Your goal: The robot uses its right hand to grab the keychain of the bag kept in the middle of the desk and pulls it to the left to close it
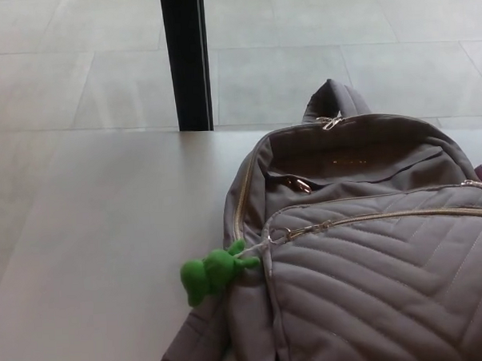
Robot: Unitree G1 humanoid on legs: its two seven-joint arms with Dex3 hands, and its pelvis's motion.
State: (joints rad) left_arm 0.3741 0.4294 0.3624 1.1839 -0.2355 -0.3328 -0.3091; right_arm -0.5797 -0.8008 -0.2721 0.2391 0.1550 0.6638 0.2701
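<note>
Neither robot hand in frame; finger state cannot be told.

Grey-brown quilted backpack (372, 247) lies flat on the pale matte surface (107, 234), right of centre, top handle (333, 96) pointing away. Soft fabric, chevron stitching, gold-toned zipper (387, 216) across the front pocket.

Green keychain (213, 271): small plush figure at the zipper's left end, resting on the surface beside the bag's left edge. Likely light, squashy, non-slippery. Best pinched around its body or the short link. The bag may drag if pulled.
</note>
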